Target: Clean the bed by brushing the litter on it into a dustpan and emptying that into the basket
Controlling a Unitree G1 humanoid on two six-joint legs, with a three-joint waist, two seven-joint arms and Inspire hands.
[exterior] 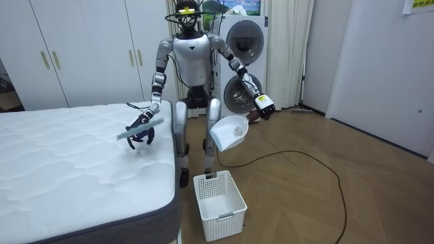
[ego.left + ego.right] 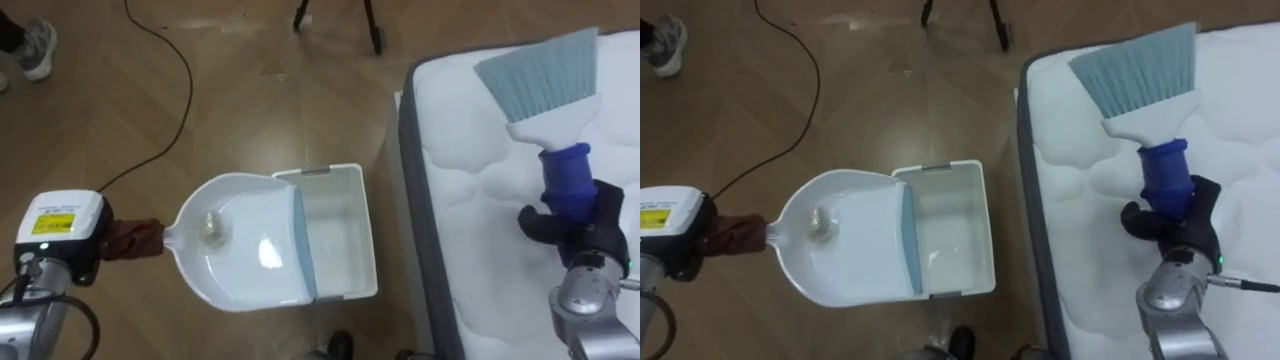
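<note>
Bed mattress (image 2: pixel 470 200), white and quilted with a grey edge, takes up the 3 o'clock side of the left eye view. Right hand (image 2: pixel 572 228) at 4 o'clock over it, fingers wrapped round the blue handle of a hand brush (image 2: pixel 552 115). The pale blue bristles fan toward 12 o'clock. Left hand (image 2: pixel 94 242) at 8 o'clock, clenched on the handle of a white dustpan (image 2: pixel 250 265). Pan's lip overlaps the 9 o'clock rim of a white plastic basket (image 2: pixel 345 235) standing on the wooden floor (image 2: pixel 250 100). Small pale clump of debris (image 2: pixel 210 228) lies in the pan near the handle end.

Room view: robot stands at the mattress's corner, basket on the floor just before its feet. Brush hand over the mattress at 9 o'clock of the robot. Dustpan held out at its 3 o'clock, higher than the basket. Two stacked front-loading machines (image 1: pixel 245 37) behind.

Right eye view: cannot tell whether the bristles touch the mattress. A person's shoe (image 2: pixel 665 45) at 10 o'clock.
</note>
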